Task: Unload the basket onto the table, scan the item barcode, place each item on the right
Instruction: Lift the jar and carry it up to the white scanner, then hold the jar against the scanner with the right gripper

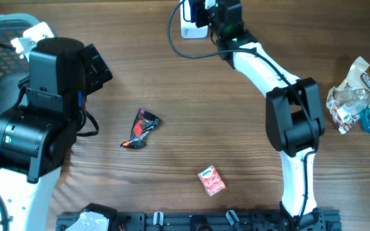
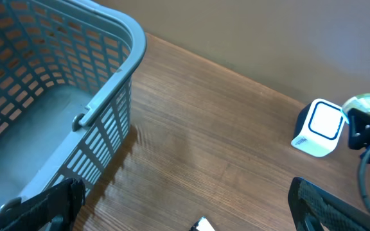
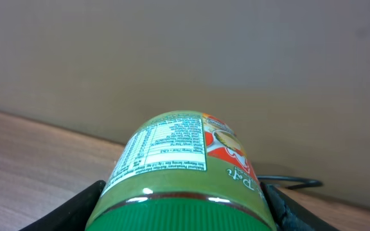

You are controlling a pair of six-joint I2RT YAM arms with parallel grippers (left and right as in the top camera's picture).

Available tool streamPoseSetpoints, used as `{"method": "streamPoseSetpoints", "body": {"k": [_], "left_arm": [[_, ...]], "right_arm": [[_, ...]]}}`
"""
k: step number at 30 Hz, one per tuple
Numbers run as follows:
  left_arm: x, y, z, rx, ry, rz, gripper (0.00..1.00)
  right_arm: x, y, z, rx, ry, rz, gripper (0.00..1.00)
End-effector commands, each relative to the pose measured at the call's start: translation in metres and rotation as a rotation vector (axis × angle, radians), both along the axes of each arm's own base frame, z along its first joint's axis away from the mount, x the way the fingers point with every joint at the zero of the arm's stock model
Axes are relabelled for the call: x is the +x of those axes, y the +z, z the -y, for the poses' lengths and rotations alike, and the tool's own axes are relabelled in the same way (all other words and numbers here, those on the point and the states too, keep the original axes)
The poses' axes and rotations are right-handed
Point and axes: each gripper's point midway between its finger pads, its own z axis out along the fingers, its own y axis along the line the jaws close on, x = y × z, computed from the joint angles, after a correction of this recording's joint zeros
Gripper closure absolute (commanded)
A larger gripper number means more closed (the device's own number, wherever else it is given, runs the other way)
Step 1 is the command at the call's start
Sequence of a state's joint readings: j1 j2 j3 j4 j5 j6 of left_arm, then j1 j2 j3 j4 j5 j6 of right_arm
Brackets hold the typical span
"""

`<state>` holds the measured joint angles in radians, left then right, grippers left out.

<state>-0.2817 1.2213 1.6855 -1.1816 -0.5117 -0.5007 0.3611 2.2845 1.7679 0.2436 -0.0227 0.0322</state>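
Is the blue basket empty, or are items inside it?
Empty where visible: the basket shows only bare floor; its near part is hidden.

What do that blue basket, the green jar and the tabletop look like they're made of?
Basket: moulded plastic, matte, walls a lattice of slots. Jar: probably plastic, with a glossy printed label and a green lid catching highlights. Tabletop: wood or wood-look laminate, with visible grain.

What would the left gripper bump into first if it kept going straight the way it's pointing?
Nothing close. The open left gripper points at bare table between the blue basket and the white scanner, missing both. It would probably touch the wood first, though depth is hard to judge.
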Motion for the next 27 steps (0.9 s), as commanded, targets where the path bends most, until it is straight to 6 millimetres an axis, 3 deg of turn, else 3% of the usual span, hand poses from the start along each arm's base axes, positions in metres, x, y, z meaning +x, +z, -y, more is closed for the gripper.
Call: {"method": "streamPoseSetpoints", "body": {"k": [1, 6, 10, 16, 27], "left_arm": [[0.001, -0.001, -0.004, 0.002, 0.025, 0.004, 0.00], [0.001, -0.001, -0.004, 0.002, 0.025, 0.003, 0.00], [0.001, -0.001, -0.004, 0.003, 0.025, 0.003, 0.00], [0.001, -0.001, -0.004, 0.002, 0.025, 0.004, 0.00], [0.001, -0.001, -0.004, 0.002, 0.025, 0.004, 0.00]], "right_arm": [[0.004, 0.014, -0.010, -0.034, 0.009, 0.086, 0.46], [0.011, 0.012, -0.014, -0.012, 0.008, 0.146, 0.46], [0.017, -0.018, -0.017, -0.040, 0.015, 0.156, 0.46], [0.019, -0.041, -0.019, -0.062, 0.021, 0.154, 0.46], [0.020, -0.044, -0.018, -0.062, 0.018, 0.148, 0.46]]}}
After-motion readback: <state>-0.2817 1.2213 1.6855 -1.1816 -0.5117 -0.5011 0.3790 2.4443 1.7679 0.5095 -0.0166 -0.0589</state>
